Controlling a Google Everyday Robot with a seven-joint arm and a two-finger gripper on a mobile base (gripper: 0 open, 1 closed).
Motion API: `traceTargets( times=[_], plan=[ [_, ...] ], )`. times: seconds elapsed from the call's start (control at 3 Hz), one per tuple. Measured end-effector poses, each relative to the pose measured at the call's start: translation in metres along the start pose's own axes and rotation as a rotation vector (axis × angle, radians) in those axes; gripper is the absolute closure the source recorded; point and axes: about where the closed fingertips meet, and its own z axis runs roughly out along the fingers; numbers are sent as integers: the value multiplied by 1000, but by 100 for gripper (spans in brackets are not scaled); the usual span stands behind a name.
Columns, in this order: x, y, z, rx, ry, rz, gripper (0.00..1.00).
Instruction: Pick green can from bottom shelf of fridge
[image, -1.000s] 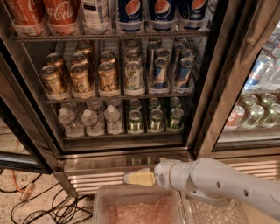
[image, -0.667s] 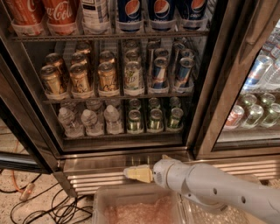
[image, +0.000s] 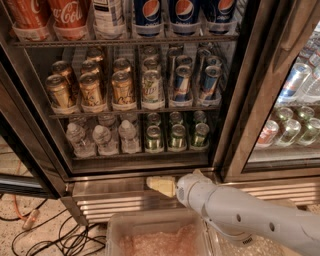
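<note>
End effector (image: 161, 185) low before fridge (image: 241, 100) base, grip state unclear; green can (image: 154, 138) on bottom shelf (image: 100, 157); Pepsi (image: 185, 10), Coca-Cola (image: 67, 12) above.

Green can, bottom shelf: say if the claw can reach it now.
Probably not: the claw sits below the bottom shelf, low before the fridge; the green can is higher, maybe behind door glass.

On the top rack of the fridge (image: 235, 125), the red cans (image: 67, 15) carry a white script in which "Cola" is readable, a part of the Coca-Cola brand. The blue cans (image: 184, 10) beside them show the round Pepsi sign. The labels of the cans (image: 122, 87) on the lower racks are not readable. The gripper (image: 161, 185) is low, in front of the steel base panel (image: 115, 200).
</note>
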Motion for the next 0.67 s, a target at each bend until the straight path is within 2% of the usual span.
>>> traceTargets(
  times=[0.33,0.67],
  plan=[
    [17,4,19,-33,12,54,0],
    [30,0,47,-32,-11,92,0]
  ],
)
